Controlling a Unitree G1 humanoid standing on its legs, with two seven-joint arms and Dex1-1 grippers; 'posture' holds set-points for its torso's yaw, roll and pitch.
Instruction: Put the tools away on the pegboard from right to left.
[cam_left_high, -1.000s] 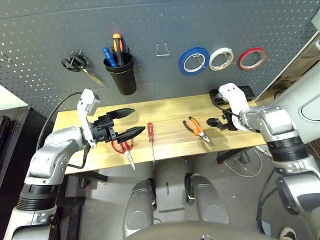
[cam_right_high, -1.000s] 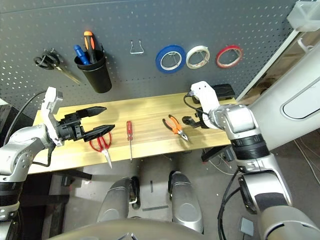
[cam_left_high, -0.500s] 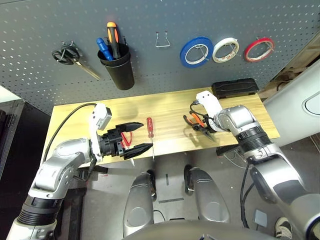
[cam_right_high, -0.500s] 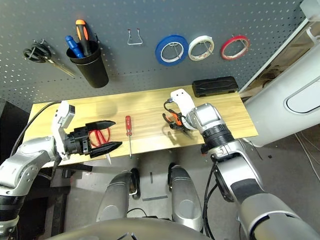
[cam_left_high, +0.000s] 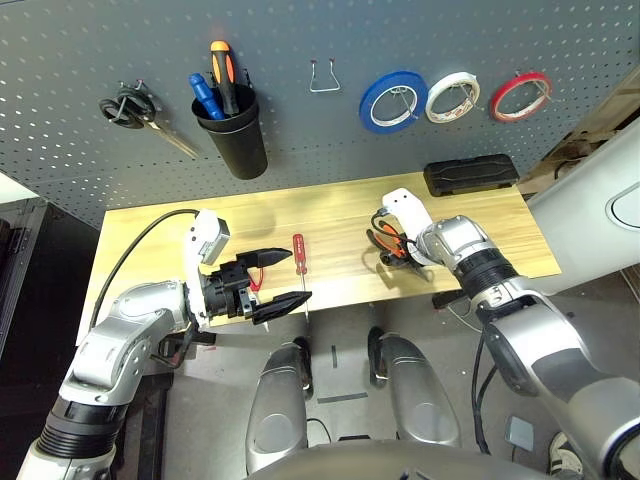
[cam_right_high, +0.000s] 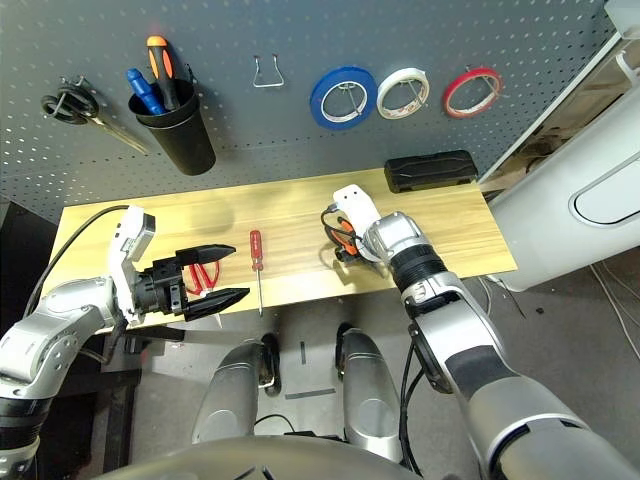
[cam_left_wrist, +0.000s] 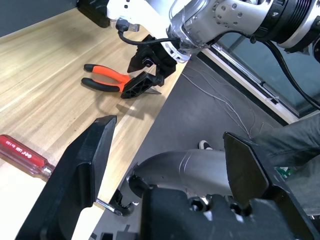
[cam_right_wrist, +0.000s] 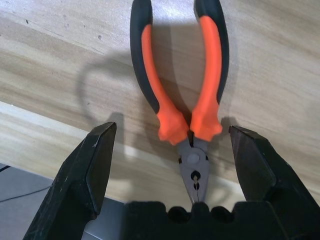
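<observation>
My left gripper (cam_left_high: 300, 274) gapes at eleven o'clock, and my right gripper (cam_right_wrist: 174, 127), equally wide astride the pliers (cam_right_wrist: 205, 117) at one o'clock, could spin them by closing off-centre near their narrow pivot (cam_right_wrist: 193, 158).

The left claw (cam_left_high: 283, 285) partly covers the red-handled scissors (cam_left_high: 257, 281) beneath it. Behind the right claw's white mount, the pliers (cam_right_high: 344, 236) are partly hidden; in that claw's wrist view, their handle ends are cut off.
</observation>
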